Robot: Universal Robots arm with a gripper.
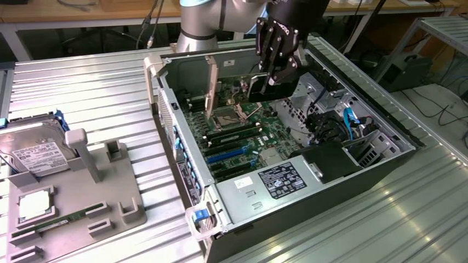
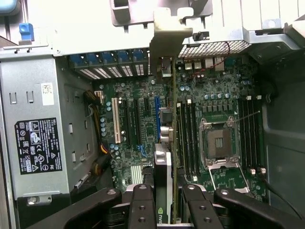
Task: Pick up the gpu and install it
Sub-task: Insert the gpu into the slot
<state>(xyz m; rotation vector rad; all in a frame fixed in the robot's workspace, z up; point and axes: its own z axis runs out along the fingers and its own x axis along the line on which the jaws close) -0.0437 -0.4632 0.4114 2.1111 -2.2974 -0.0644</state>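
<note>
My gripper [image 1: 280, 72] hangs over the open computer case [image 1: 380, 123] and is shut on the gpu [image 1: 272, 87], whose black shroud shows below the fingers. In the wrist view the gpu [image 2: 173, 143] appears edge-on as a thin green board with the shroud beside it, clamped between my fingers [image 2: 143, 207]. Its silver end bracket [image 2: 167, 33] points toward the case's rear slot openings. The card is held above the motherboard [image 2: 133, 129], well above the blue expansion slot [image 2: 157, 117] and not touching it.
The power supply [image 1: 274, 183] fills the case's near end, with cables and drive bays [image 1: 343, 126] on the exterior view's right. An empty CPU socket [image 2: 219, 143] lies beside the card. On the exterior view's left a grey fixture [image 1: 80, 203] holds a hard drive [image 1: 33, 150] and a RAM stick [image 1: 58, 222].
</note>
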